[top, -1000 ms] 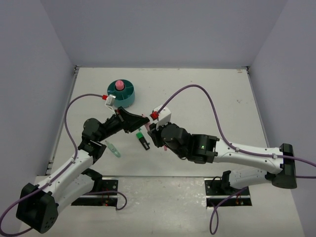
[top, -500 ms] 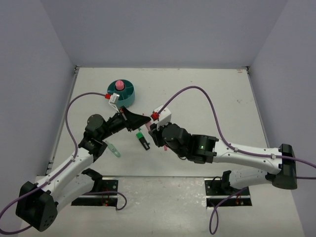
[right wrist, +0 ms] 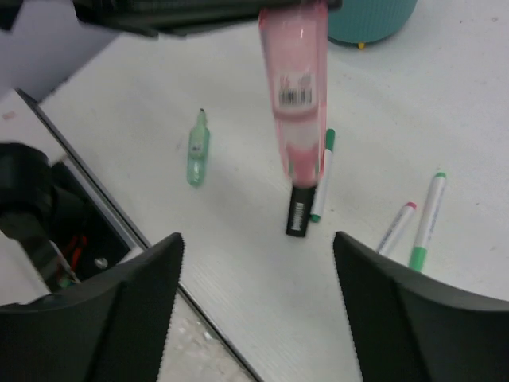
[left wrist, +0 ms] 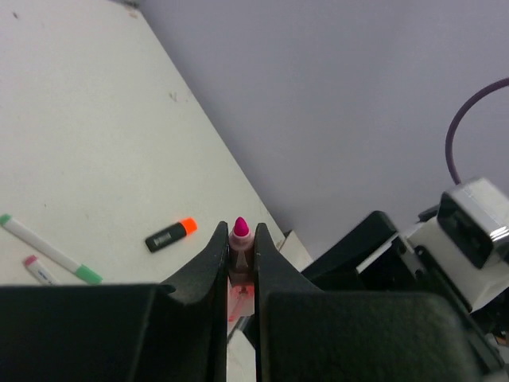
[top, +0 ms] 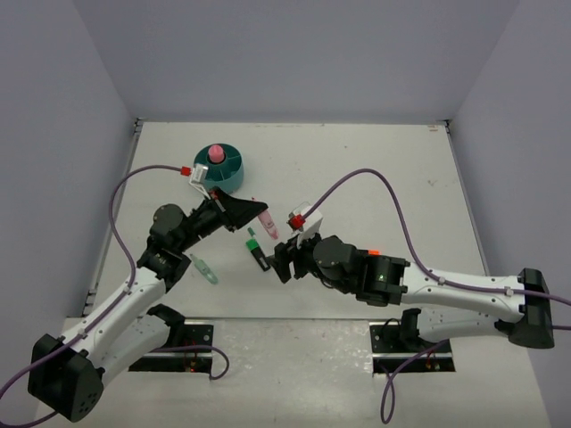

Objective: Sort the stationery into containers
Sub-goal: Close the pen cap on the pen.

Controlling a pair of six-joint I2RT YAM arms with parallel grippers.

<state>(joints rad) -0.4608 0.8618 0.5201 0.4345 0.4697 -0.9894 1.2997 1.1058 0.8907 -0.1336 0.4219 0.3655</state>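
pink marker (right wrist: 294,87) was off the desk (top: 375,160), pinched near its capped end by the left fingers (top: 252,212), shut tight on it; barrel stuck out toward the right fingers (top: 282,260), spread wide, holding nothing, near its free end; my read: left arm sat nearer the teal organizer (top: 234,181), so it gets the drop; organizer near, not touching; barcode sticker on the barrel, digits too small to read; black-and-orange marker (left wrist: 171,235) had pale lettering, unreadable
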